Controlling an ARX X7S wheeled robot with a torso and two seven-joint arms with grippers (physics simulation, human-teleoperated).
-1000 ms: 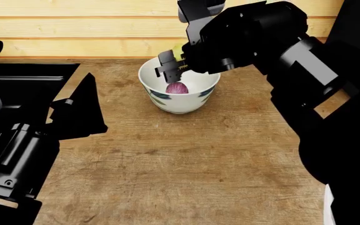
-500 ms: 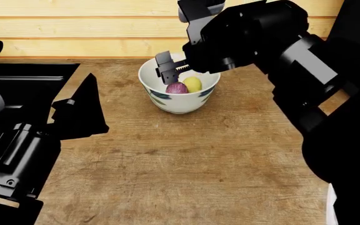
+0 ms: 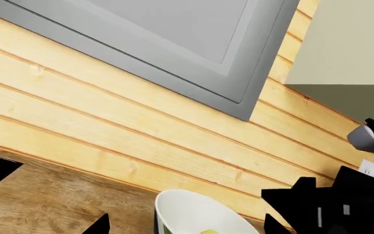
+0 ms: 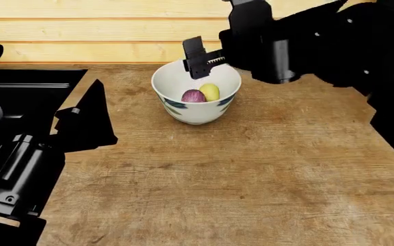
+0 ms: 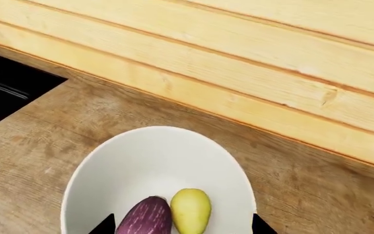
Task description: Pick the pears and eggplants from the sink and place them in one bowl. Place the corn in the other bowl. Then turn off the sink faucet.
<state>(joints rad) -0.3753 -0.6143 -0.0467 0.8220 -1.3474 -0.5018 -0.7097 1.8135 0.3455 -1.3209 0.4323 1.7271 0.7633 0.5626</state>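
although the pear (image 4: 210,92) and eggplant (image 4: 193,96) lay touching in the flowered bowl (image 4: 172,104), risk remained: the right gripper (image 4: 198,64) hung empty, jaws apart, just above the far rim, so a low sideways pull could clip and tip the bowl. in the right wrist view both fruits' long axes ran roughly parallel, the pear's broad end toward the wall. left gripper (image 4: 80,118) near the sink (image 4: 26,82); its jaw state could not be told. corn not visible.
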